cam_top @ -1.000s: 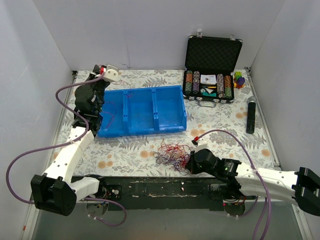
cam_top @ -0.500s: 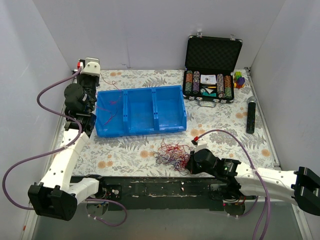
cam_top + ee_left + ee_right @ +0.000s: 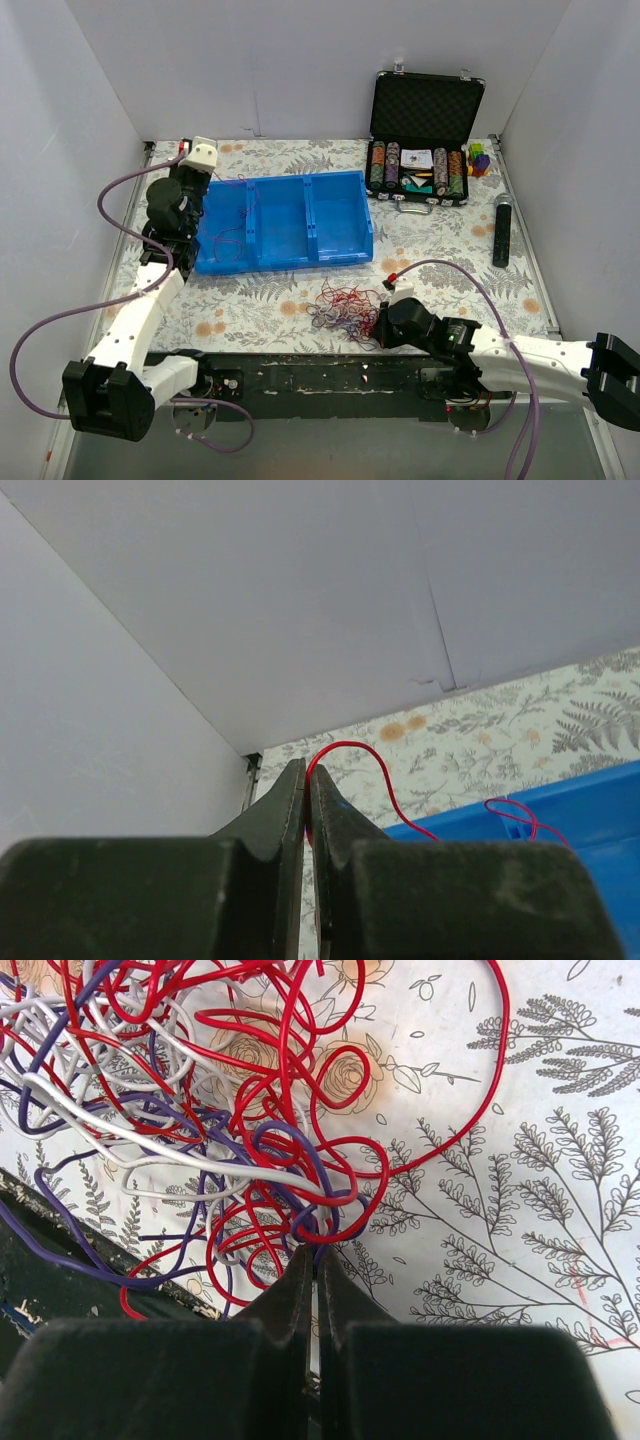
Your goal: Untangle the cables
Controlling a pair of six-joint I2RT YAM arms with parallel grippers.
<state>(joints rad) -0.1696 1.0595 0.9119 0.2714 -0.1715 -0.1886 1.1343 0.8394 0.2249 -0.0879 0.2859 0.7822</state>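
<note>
Overall light: bright, even, white illumination is seen in all three views, and it is cast from above.
Shadows: only soft, faint shadows are thrown on the worktop [image 3: 440, 290], along the near wall of the blue bin [image 3: 290, 255].
Wear: pale chips and scuffs are seen on the dark strip [image 3: 330, 375] at the worktop's near edge.
Distortion: in the top view the side walls [image 3: 60, 150] are splayed outward toward the upper corners.
Left wrist focus: the left gripper [image 3: 305, 772] is rendered dark and blurred in the foreground; the worktop's far-left corner behind it is kept fairly sharp.
Right wrist focus: the cables [image 3: 200, 1110] are shown sharp and saturated; the right gripper [image 3: 314, 1256] is left dark and soft at the bottom edge.
</note>
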